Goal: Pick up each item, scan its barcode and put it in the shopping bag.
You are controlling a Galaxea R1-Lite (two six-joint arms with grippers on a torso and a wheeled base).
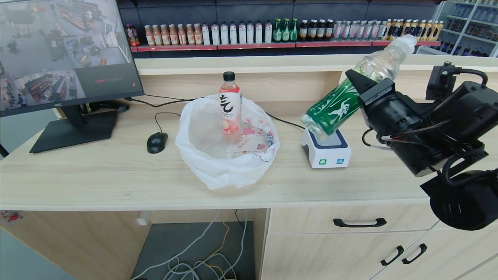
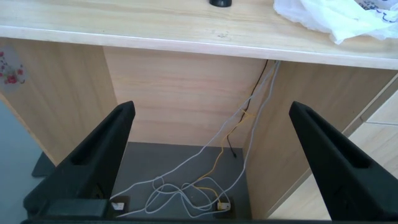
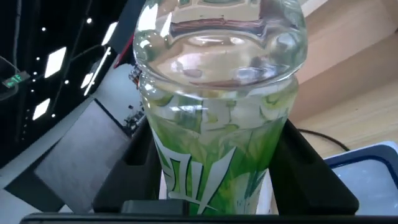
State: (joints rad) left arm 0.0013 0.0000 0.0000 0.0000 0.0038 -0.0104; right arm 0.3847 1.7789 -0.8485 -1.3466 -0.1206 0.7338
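My right gripper (image 1: 363,87) is shut on a clear bottle with a green label (image 1: 350,93), held tilted with its base just above the white barcode scanner (image 1: 326,149) on the counter. In the right wrist view the green bottle (image 3: 217,124) sits between the two black fingers (image 3: 311,168). A pink drink bottle with a black cap (image 1: 231,109) stands upright inside the white shopping bag (image 1: 227,142) at the counter's middle. My left gripper (image 2: 211,162) hangs open below the counter edge, in front of the leg space with cables, holding nothing.
A monitor (image 1: 62,50) on its stand occupies the counter's left, with a black mouse (image 1: 156,142) beside the bag. A raised ledge runs behind the counter (image 1: 116,175). Drawers with black handles (image 1: 360,222) lie under the right side. Loose cables (image 2: 199,186) cover the floor below.
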